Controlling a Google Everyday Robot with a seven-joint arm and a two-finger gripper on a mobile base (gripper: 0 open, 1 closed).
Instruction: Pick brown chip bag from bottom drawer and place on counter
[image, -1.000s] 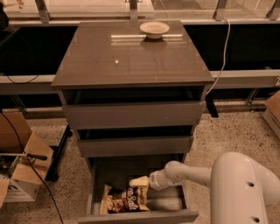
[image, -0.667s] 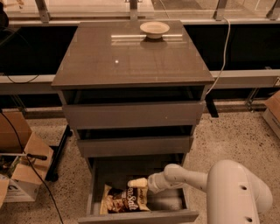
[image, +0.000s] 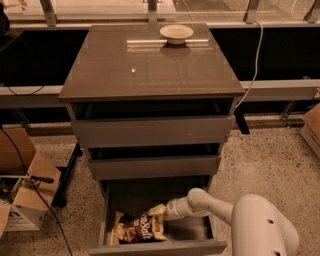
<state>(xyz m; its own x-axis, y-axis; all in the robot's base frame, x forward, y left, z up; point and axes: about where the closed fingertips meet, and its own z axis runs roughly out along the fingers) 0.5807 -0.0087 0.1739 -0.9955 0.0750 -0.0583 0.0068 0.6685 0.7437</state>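
Note:
The brown chip bag (image: 139, 228) lies flat in the open bottom drawer (image: 155, 247), dark brown with cream ends and white "Sea Salt" script. My gripper (image: 167, 210) reaches into the drawer from the right, at the bag's upper right cream corner and touching it. My white arm (image: 210, 202) runs back to the base at the lower right. The counter (image: 150, 65) is the glossy grey-brown cabinet top above.
A shallow cream bowl (image: 176, 33) sits at the counter's back edge. The two upper drawers (image: 152, 131) are slightly ajar. Cardboard boxes (image: 25, 197) and cables stand on the floor at left, another box (image: 312, 127) at right.
My arm has shifted a little to the left, closer onto the bag's right end. The bag has shifted slightly left in the drawer.

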